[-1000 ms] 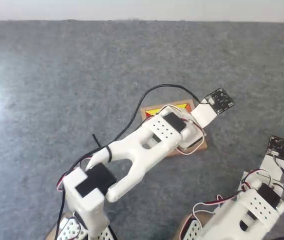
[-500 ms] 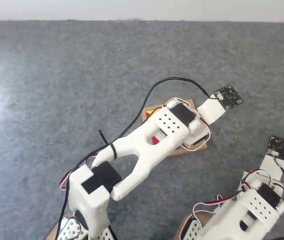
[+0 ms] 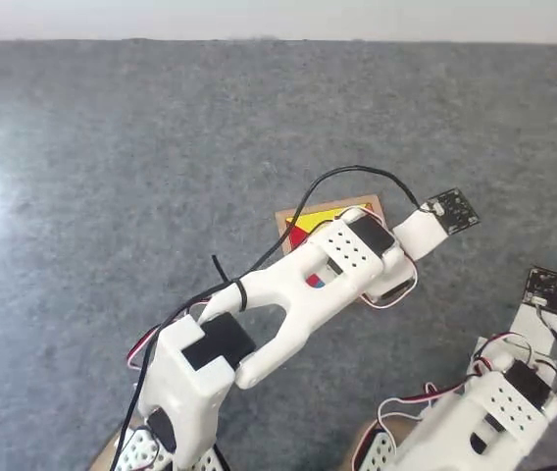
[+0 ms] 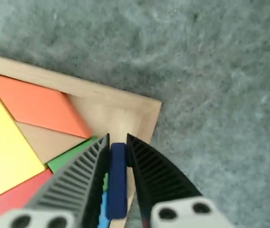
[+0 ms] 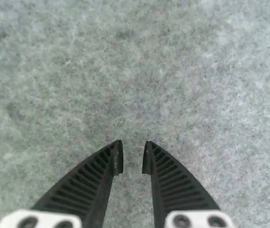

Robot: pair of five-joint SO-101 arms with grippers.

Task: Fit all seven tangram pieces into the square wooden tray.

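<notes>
The square wooden tray (image 4: 139,102) lies under my left arm (image 3: 328,270); its far rim (image 3: 337,207) shows beyond the wrist. Inside it lie an orange parallelogram (image 4: 40,107), a yellow triangle (image 4: 2,152), a green piece (image 4: 73,159) and a red piece (image 4: 16,199), with bare wood between them near the corner. My left gripper (image 4: 118,140) hangs over that tray corner, shut on a dark blue piece (image 4: 117,180) held on edge. My right gripper (image 5: 132,156) is slightly open over bare carpet, nothing between its fingers.
Grey carpet covers the whole table. My right arm (image 3: 499,402) stands at the near right, apart from the tray. A black cable (image 3: 357,175) arcs over the left arm. Open carpet stretches to the left and far side.
My left arm has swung rightward and nearer over the tray, uncovering more of its far rim. The right arm has not moved.
</notes>
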